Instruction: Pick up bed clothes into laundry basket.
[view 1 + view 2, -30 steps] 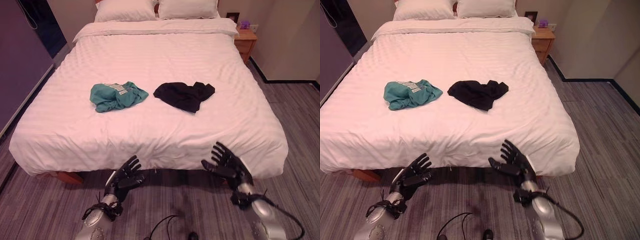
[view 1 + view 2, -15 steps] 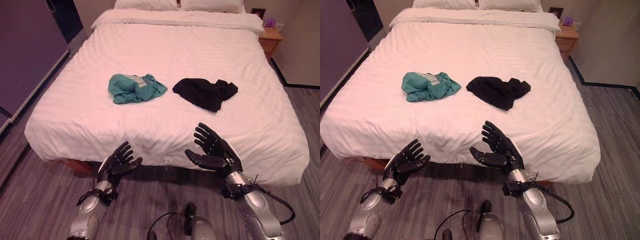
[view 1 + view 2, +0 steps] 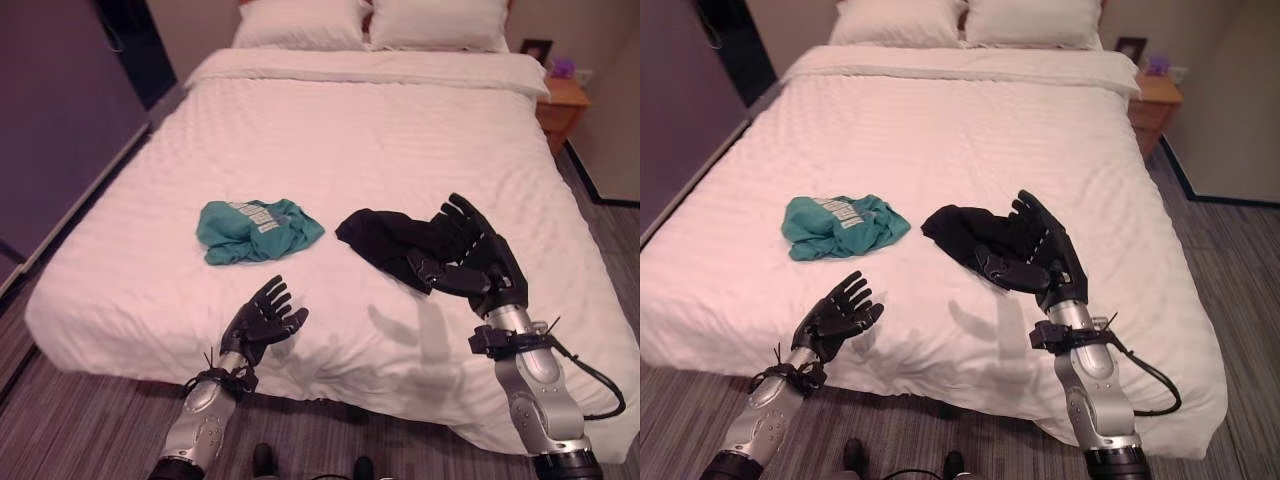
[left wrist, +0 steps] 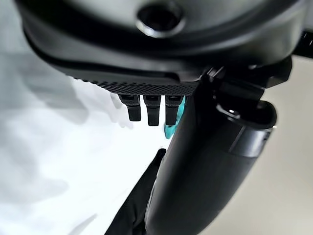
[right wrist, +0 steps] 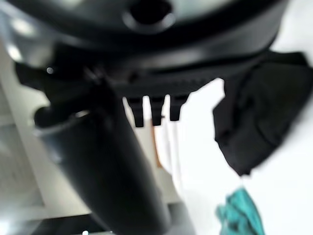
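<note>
A wide bed with a white striped duvet is carrying two crumpled garments near its middle: a teal T-shirt is lying toward the bed's left side, and a black garment is lying just beside it toward the right, the two apart from each other. The right hand is hovering with its fingers spread and straight over the right part of the black garment, gripping nothing; whether it is touching the cloth cannot be told. The left hand is hanging open over the duvet near the bed's foot edge, on the near side of the teal T-shirt and well apart from it, fingers fanned and empty. Two white pillows are lying side by side at the head of the bed, and a wooden nightstand is standing just beside the bed's far right corner.
</note>
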